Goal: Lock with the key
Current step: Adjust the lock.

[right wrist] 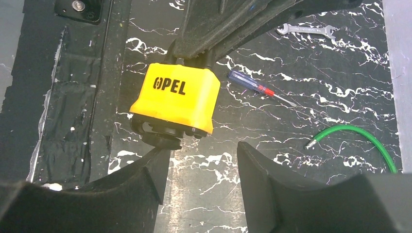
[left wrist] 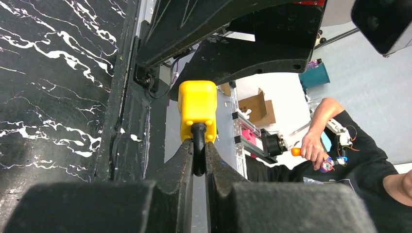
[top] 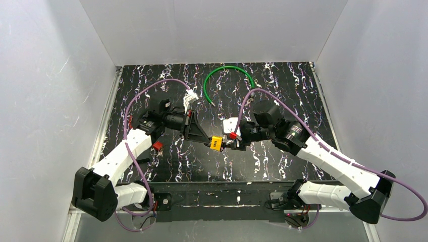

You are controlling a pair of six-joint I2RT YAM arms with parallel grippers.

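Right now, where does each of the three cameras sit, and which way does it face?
Top external: above and behind the bases, facing down on the black marbled table; left arm and right arm meet at the yellow block padlock.
Left wrist: on that wrist, facing along its shut left pincer, clamped on the padlock's dark shackle, toward a person.
Right wrist: on that wrist, facing down past its open right pincer at the padlock's face.
Shared: all three show the padlock.

Yellow lock [right wrist: 176, 99], black OPEL on its face, held midair by its dark shackle [left wrist: 198, 138]
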